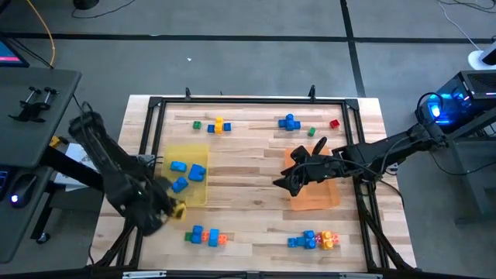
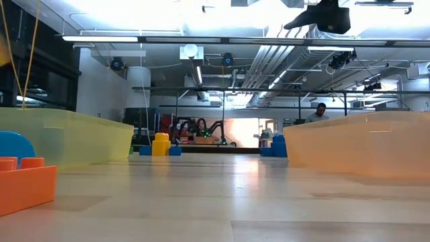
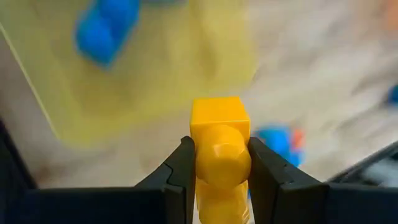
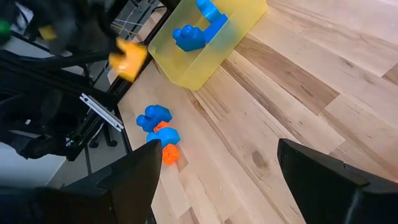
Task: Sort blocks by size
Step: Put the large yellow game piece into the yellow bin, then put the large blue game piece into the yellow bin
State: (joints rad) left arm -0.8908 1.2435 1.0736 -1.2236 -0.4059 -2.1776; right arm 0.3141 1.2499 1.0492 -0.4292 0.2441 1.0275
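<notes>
My left gripper (image 1: 175, 208) is shut on a yellow block (image 3: 219, 146) just off the near left corner of the translucent yellow tray (image 1: 190, 155). The held block also shows in the right wrist view (image 4: 129, 57). Three blue blocks (image 1: 186, 172) lie in that tray. My right gripper (image 1: 288, 181) is open and empty above the orange tray (image 1: 318, 194); its fingers stand wide apart in the right wrist view (image 4: 217, 186). Loose blocks lie in four groups: far left (image 1: 213, 125), far right (image 1: 298, 124), near left (image 1: 205, 236), near right (image 1: 314, 240). My left gripper pinches the yellow block by two opposite sides (image 3: 194, 155) between its two fingers. The block's far end (image 3: 216, 112) sticks out past the fingertips, and a round stud faces the wrist camera. The block is lifted clear of the table, beside the yellow tray.
A dark metal frame (image 1: 256, 101) runs round the wooden table top. The low view shows an orange block (image 2: 23, 183) close by at the left and both tray walls, yellow (image 2: 74, 134) and orange (image 2: 363, 141). People sit in the room beyond (image 2: 200, 128).
</notes>
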